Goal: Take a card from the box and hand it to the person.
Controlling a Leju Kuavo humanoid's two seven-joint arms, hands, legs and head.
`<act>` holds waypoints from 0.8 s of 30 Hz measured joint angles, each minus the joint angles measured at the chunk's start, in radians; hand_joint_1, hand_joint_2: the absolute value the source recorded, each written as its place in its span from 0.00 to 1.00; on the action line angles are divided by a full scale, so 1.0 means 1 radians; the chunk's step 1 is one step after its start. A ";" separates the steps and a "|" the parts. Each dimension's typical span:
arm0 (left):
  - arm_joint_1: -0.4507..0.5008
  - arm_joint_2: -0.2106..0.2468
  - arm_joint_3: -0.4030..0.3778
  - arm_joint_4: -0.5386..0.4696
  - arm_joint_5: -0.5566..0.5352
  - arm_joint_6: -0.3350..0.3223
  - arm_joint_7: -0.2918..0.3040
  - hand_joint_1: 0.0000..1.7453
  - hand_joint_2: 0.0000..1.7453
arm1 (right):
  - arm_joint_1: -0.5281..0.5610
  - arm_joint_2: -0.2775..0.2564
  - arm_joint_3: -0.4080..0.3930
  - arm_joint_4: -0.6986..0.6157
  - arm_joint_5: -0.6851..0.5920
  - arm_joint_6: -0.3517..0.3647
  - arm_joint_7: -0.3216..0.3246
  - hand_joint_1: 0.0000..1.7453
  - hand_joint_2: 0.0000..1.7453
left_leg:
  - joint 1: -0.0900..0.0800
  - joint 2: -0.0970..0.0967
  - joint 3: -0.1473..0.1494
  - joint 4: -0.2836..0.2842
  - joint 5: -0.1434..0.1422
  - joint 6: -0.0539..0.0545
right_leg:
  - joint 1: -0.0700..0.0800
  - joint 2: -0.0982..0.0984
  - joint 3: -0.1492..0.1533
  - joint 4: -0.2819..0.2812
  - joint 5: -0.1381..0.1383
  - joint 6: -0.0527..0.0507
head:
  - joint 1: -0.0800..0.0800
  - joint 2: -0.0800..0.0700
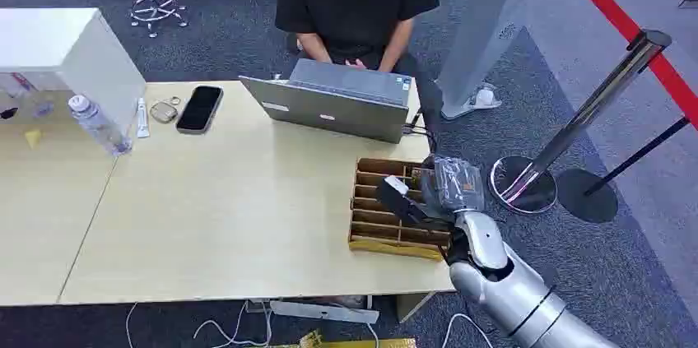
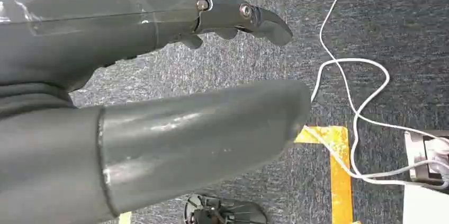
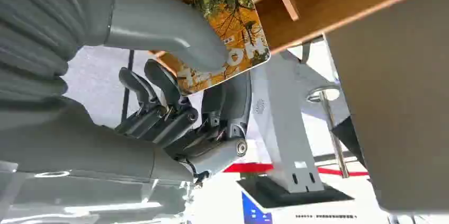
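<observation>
A card is pinched by the right hand at the box; the left hand hangs empty, fingers apart.

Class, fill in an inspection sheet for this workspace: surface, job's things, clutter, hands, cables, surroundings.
Surface: pale wooden table.
Job's things: slotted wooden box at the table's right edge; card with autumn-leaf print, pinched over the box.
Clutter: laptop, phone, water bottle, small tube.
Hands: right hand grips the card between thumb and fingers; left hand hangs over the carpet, holding nothing.
Cables: white cable looping on the floor.
Surroundings: seated person behind the laptop; stanchion; red barrier belt.
</observation>
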 joint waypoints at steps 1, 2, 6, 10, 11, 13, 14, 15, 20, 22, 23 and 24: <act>0.000 0.000 0.000 0.000 0.000 0.000 0.000 0.00 0.00 | 0.000 -0.001 -0.001 -0.006 0.000 0.000 0.000 0.93 1.00 | 0.000 0.000 0.000 0.000 0.000 0.000 | 0.000 0.000 0.000 0.000 0.000 0.000 | 0.000 0.000; 0.000 0.000 0.000 0.000 0.000 0.000 0.000 0.00 0.00 | 0.000 -0.003 -0.001 -0.011 0.001 0.000 0.000 0.94 1.00 | 0.000 0.000 0.000 0.000 0.000 0.000 | 0.000 0.000 0.000 0.000 0.000 0.000 | 0.000 0.000; 0.000 0.000 0.002 0.000 0.000 0.000 0.000 0.00 0.00 | 0.001 -0.009 -0.006 -0.037 0.015 -0.006 -0.001 0.98 1.00 | 0.000 0.000 0.000 0.000 0.000 0.000 | 0.000 0.000 0.000 0.000 0.000 0.000 | 0.000 0.000; 0.000 0.000 0.006 0.000 0.000 0.000 0.000 0.00 0.00 | 0.001 -0.016 -0.015 -0.065 0.020 -0.029 -0.008 0.93 1.00 | 0.000 0.000 0.000 0.000 0.000 0.000 | 0.000 0.000 0.000 0.000 0.000 0.000 | 0.000 0.000; 0.000 0.000 0.006 0.000 0.000 0.000 -0.001 0.00 0.00 | 0.001 -0.018 -0.017 -0.072 0.020 -0.035 -0.011 0.94 1.00 | 0.000 0.000 0.000 0.000 0.000 0.000 | 0.000 0.000 0.000 0.000 0.000 0.000 | 0.000 0.000; 0.000 0.000 0.006 0.000 0.000 0.000 -0.001 0.00 0.00 | 0.001 -0.019 -0.025 -0.083 0.021 -0.044 -0.017 0.94 1.00 | 0.000 0.000 0.000 0.000 0.000 0.000 | 0.000 0.000 0.000 0.000 0.000 0.000 | 0.000 0.000; 0.000 0.000 0.006 0.000 0.000 0.000 -0.001 0.00 0.00 | 0.001 -0.019 -0.029 -0.088 0.022 -0.047 -0.019 0.94 1.00 | 0.000 0.000 0.000 0.000 0.000 0.000 | 0.000 0.000 0.000 0.000 0.000 0.000 | 0.000 0.000; 0.000 0.000 0.006 0.000 0.000 0.000 -0.001 0.00 0.00 | 0.000 -0.019 -0.031 -0.093 0.022 -0.050 -0.020 0.94 1.00 | 0.000 0.000 0.000 0.000 0.000 0.000 | 0.000 0.000 0.000 0.000 0.000 0.000 | 0.000 0.000; 0.000 0.000 0.006 0.000 0.000 0.000 -0.002 0.00 0.00 | 0.000 -0.019 -0.035 -0.103 0.020 -0.062 -0.032 0.93 1.00 | 0.000 0.000 0.000 0.000 0.000 0.000 | 0.000 0.000 0.000 0.000 0.000 0.000 | 0.000 0.000; 0.000 0.000 0.006 0.000 0.000 0.000 -0.002 0.00 0.00 | -0.001 -0.019 -0.042 -0.104 0.016 -0.073 -0.036 0.95 1.00 | 0.000 0.000 0.000 0.000 0.000 0.000 | 0.000 0.000 0.000 0.000 0.000 0.000 | 0.000 0.000; 0.001 0.000 0.006 0.000 0.000 0.000 -0.002 0.00 0.00 | -0.001 -0.019 -0.045 -0.104 0.014 -0.083 -0.039 0.96 1.00 | 0.000 0.000 0.000 0.000 0.000 0.000 | 0.000 0.000 0.000 0.000 0.000 0.000 | 0.000 0.000; 0.000 0.000 0.006 0.000 0.000 0.000 0.000 0.00 0.00 | -0.002 -0.019 -0.048 -0.104 0.010 -0.095 -0.044 0.97 1.00 | 0.000 0.000 0.000 0.000 0.000 0.000 | 0.000 0.000 0.000 0.000 0.000 0.000 | 0.000 0.000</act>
